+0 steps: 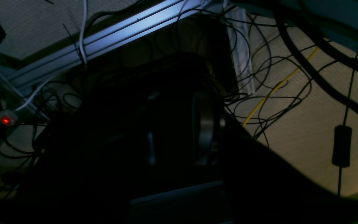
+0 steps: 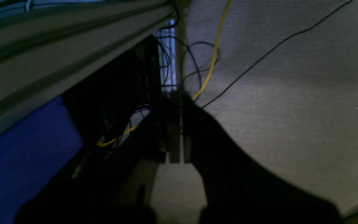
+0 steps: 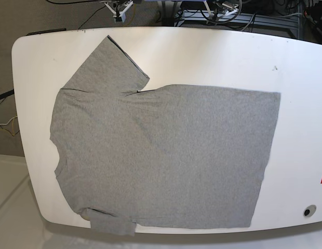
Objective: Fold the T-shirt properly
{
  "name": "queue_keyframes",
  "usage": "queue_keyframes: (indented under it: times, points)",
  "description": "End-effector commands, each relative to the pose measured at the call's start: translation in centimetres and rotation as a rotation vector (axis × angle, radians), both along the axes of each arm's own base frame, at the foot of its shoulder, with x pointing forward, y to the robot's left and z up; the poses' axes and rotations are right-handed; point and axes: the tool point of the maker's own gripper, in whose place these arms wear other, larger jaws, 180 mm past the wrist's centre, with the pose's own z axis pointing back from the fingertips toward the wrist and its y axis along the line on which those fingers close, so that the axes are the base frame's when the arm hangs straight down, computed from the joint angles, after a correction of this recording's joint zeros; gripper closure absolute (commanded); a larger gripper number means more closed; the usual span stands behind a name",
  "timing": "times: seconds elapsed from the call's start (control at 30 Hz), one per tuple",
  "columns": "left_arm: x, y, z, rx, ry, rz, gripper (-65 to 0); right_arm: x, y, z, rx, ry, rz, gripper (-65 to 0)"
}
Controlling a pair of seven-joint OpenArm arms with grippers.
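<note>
No containers in any view. The T-shirt (image 3: 166, 155) lies flat and unfolded on the white surface (image 3: 213, 57), plain grey side up, filling most of the base view's middle. Its long axis runs left-right in the frame: collar end and shoulders toward the left edge, straight hem (image 3: 266, 158) toward the right, running top to bottom. One sleeve (image 3: 106, 65) spreads toward the upper left, lying fully on the surface. The other sleeve (image 3: 111, 222) is at the lower left, at the surface's near rim and reaching just past it. Cloth looks smooth, with a slight crease where the upper sleeve meets the body.

My arms appear at the top edge of the base view. My left wrist view is dark: a tangle of black cables (image 1: 259, 84), one yellow cable (image 1: 275, 88), a pale metal rail (image 1: 110, 39) crossing the upper left, a red light (image 1: 6, 120) at the left edge, carpet beyond. My left jaws are lost in shadow at frame centre; cannot tell if they are apart or together. My right wrist view shows carpet (image 2: 291, 93) on the right, a yellow cable (image 2: 213, 59), a thin black cable (image 2: 272, 48), something blue (image 2: 20, 155) at lower left. My right jaws (image 2: 175, 149) are a dim silhouette at centre; cannot tell their state either. Neither wrist view shows the shirt.
</note>
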Motion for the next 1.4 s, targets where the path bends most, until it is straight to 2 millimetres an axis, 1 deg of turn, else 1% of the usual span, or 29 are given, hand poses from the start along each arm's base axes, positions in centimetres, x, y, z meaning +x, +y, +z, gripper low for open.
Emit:
queue_keyframes:
  times: [0.0, 0.17, 0.23, 0.5, 0.57, 0.7, 0.9, 1.17, 1.23, 1.37]
  points:
    - [-0.4, 0.1, 0.0, 0.001, 0.004, -0.005, -14.7, -0.3, -0.3, 0.0, 0.004, 0.007, -0.008, -0.1]
    - [-0.5, 0.2, 0.0, 0.003, 0.009, -0.003, -14.9, -0.3, -0.4, 0.1, 0.007, 0.010, -0.006, -0.1]
    - [-0.5, 0.0, 0.0, 0.003, 0.009, 0.001, -15.3, -0.4, -1.3, 0.0, -0.020, 0.008, -0.015, -0.2]
    - [-0.8, 0.0, 0.0, 0.003, 0.018, -0.001, -15.4, -0.5, -1.3, 0.0, -0.023, 0.009, -0.018, -0.3]
    - [-0.7, -0.2, 0.0, -0.004, 0.012, 0.009, -15.3, -0.6, -2.0, 0.0, -0.039, 0.002, -0.025, -0.4]
    - [-0.9, -0.4, 0.0, -0.009, 0.015, 0.007, -15.1, -0.7, -2.2, 0.1, -0.045, 0.000, -0.025, -0.5]
    - [-1.1, -0.5, 0.0, -0.026, 0.020, 0.016, -14.1, -0.2, -2.7, 0.1, -0.054, -0.024, -0.036, -0.6]
    - [-1.6, -0.8, 0.1, -0.047, 0.033, 0.024, -13.3, 0.4, -2.6, 0.2, -0.045, -0.042, -0.038, -0.6]
    - [-1.1, -0.8, 0.1, -0.046, 0.018, 0.030, -14.0, 0.1, -2.6, 0.2, -0.039, -0.049, -0.037, -0.6]
    - [-1.2, -0.8, 0.1, -0.045, 0.018, 0.031, -14.2, 0.5, -2.4, 0.3, -0.025, -0.064, -0.034, -0.5]
